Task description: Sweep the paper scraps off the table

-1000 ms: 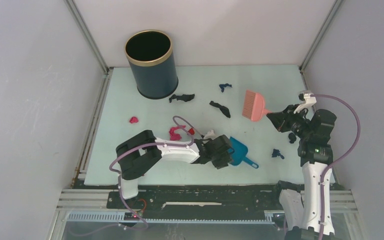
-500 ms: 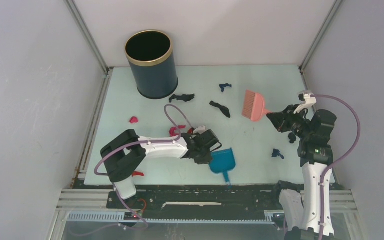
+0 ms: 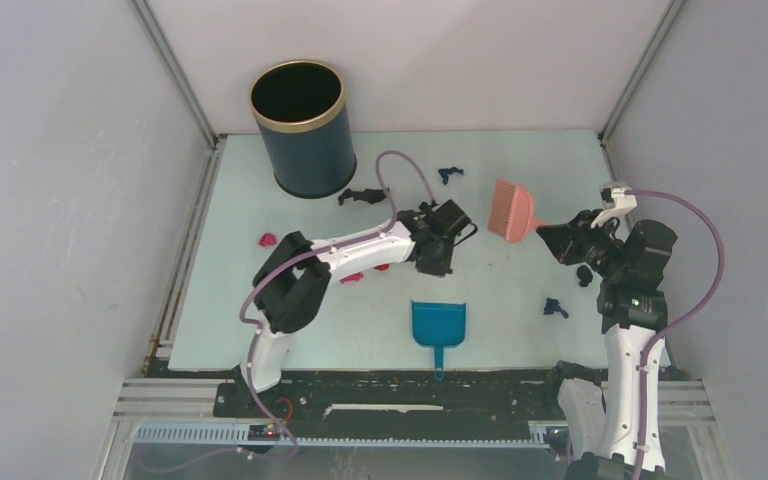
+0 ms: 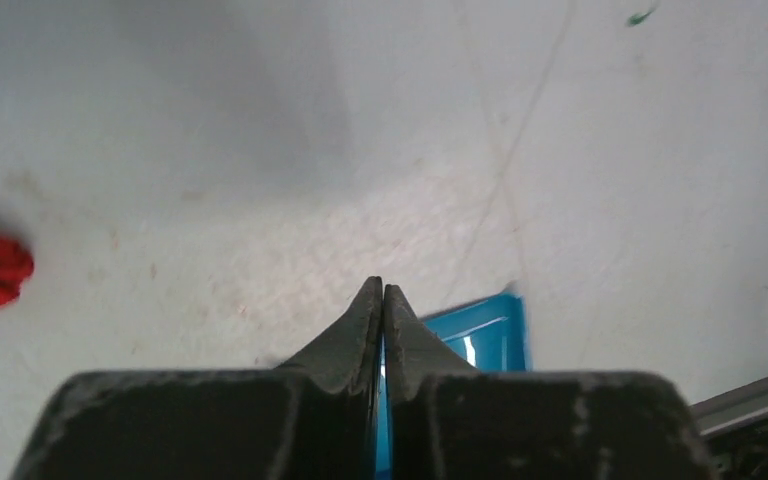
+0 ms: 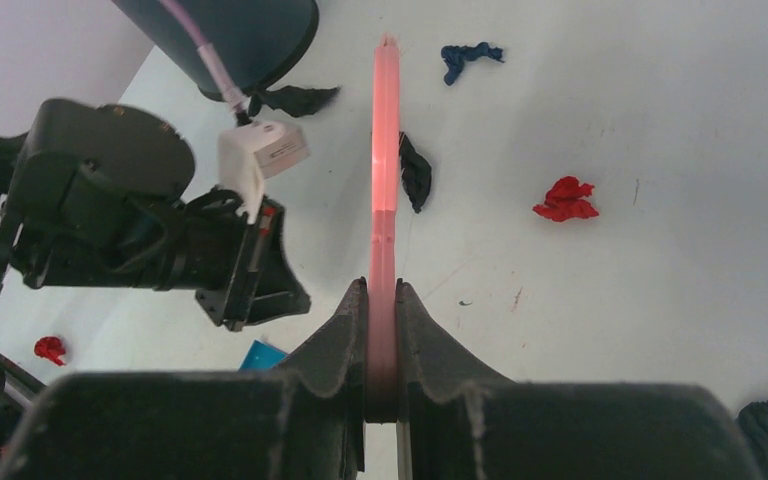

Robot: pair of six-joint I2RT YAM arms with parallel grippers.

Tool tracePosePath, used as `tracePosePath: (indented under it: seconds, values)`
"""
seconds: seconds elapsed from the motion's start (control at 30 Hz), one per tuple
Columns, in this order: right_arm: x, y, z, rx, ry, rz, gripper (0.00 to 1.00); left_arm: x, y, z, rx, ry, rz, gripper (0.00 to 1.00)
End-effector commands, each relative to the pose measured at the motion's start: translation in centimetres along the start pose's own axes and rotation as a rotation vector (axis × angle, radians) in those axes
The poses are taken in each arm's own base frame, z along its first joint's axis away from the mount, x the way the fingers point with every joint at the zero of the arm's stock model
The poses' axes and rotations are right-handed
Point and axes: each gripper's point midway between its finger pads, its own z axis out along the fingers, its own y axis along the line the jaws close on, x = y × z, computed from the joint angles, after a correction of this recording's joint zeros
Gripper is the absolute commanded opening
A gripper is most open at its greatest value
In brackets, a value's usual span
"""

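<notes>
I'd say barely begun: paper scraps litter the tabletop, dustpan empty; right claw clamps the brush, left claw pinched together, holding nothing.

Top external: high above the near edge, looking down over the whole table. Left wrist: close above the surface; blue dustpan at lower centre, shared with top. Right wrist: high, facing along pink brush toward bin, upper left; both shared with top.
</notes>
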Motion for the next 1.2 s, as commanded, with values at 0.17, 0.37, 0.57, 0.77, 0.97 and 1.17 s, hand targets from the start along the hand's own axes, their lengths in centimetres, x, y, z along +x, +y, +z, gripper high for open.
tracePosePath:
  seconds: [0.17,0.37,0.57,0.77,0.97,1.17]
  values:
    - [-0.8,0.1,-0.3,-0.012,-0.033,-0.039,0.0,-1.7,3.2,-6.9,-0.149,-0.057,0.075,0.45]
    - [-0.7,0.4,0.1,-0.008,-0.03,-0.069,0.0,4.1,4.6,-7.6,-0.065,-0.034,-0.057,0.47]
    - [-0.3,0.7,0.5,-0.03,-0.011,-0.083,0.0,7.2,2.0,-7.2,0.069,0.002,-0.092,0.47]
    - [-0.2,0.5,0.6,-0.019,-0.006,-0.087,0.0,8.7,1.4,-4.5,0.063,0.067,-0.063,0.45]
    - [-0.1,0.3,0.6,-0.015,-0.004,-0.086,0.0,9.5,1.5,-2.5,0.024,0.12,-0.028,0.35]
    - [-0.2,0.3,0.6,-0.015,-0.005,-0.09,0.0,8.9,1.8,-1.9,-0.004,0.115,0.022,0.16]
